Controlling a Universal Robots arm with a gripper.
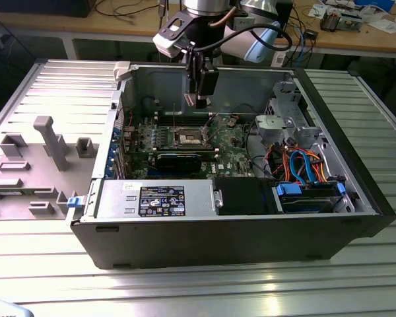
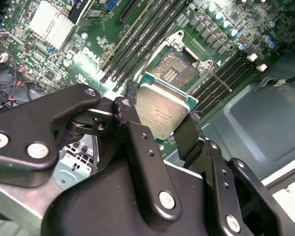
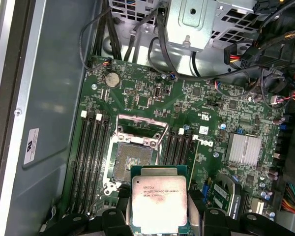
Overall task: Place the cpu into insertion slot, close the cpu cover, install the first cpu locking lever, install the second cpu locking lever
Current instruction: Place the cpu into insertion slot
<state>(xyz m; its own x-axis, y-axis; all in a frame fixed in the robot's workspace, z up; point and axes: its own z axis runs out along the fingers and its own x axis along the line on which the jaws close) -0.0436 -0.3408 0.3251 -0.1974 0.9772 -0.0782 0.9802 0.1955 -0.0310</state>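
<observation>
Pinches the cpu [image 3: 160,204] by its edges in the hand [image 1: 201,100], hangs it above the bare insertion slot [image 3: 132,162] (nothing seated yet). Leaves seating, closing up and both lockings undone.

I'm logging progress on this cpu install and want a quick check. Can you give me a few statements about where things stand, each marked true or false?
1. The gripper holds the cpu between its fingers. True.
2. The cpu already sits in the insertion slot. False: the slot is bare, and the cpu is in the gripper, clear of the slot.
3. The cpu cover is closed over the slot. False: it is swung open at the slot's edge.
4. Memory slots run along two opposite sides of the insertion slot. True.
</observation>
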